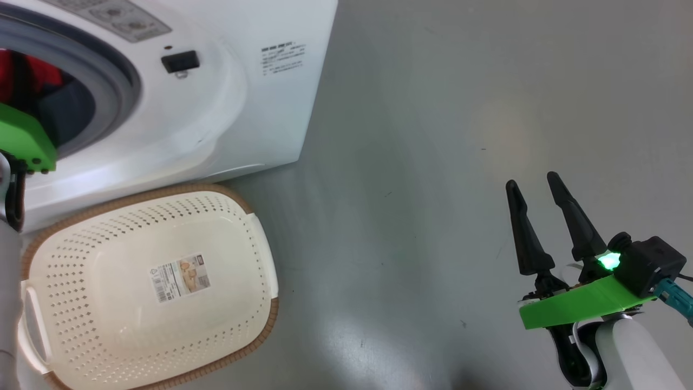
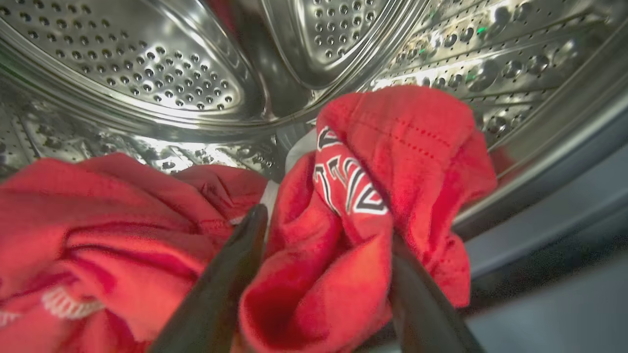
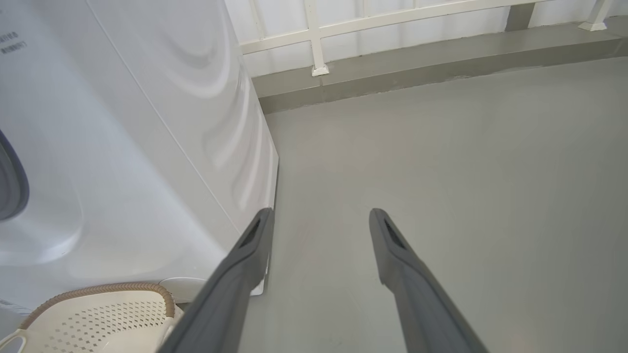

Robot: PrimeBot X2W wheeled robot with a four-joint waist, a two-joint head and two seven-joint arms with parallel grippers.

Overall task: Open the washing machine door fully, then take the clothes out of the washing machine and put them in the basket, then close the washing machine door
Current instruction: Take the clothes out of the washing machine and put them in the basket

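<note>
**Left gripper (image 2: 326, 230) spread wide around a red fold in the drum**

Reaches through the mouth of the washing machine (image 1: 243, 108) and sits inside the perforated steel drum (image 2: 147, 73), fingers at full spread, clamped on nothing. Straddles a bunched fold of the clothes (image 2: 402, 147): red cloth with white and black lettering, directly ahead and filling the gap between both fingers. Seems to brush cloth on the inner faces of the fingers; cannot tell how firmly.

Ridge of that fold roughly along the finger line, away from the wrist toward the drum's back wall, so square across the closing direction and, by judgement, ready for a plain pinch. A second red heap outside the finger at the wrist view's left, beyond the coming bite.

Judged step: first garment grab. Door stage apparently done, given the arm through the opening.

Basket (image 1: 108, 227) on the floor (image 1: 433, 108), below and behind the left wrist, just beside the machine's front, its bottom label in plain sight. Between the two grippers, but much closer to the left.

Right gripper (image 1: 533, 184) well apart from the machine, over grey floor, likewise fully spread and holding nothing. Left arm plainly the nearer, and the only one lined up with the cloth.

Possible snag: too shallow a close, catching a thin layer only, or dragging the neighbouring heap along on the way out.
</note>
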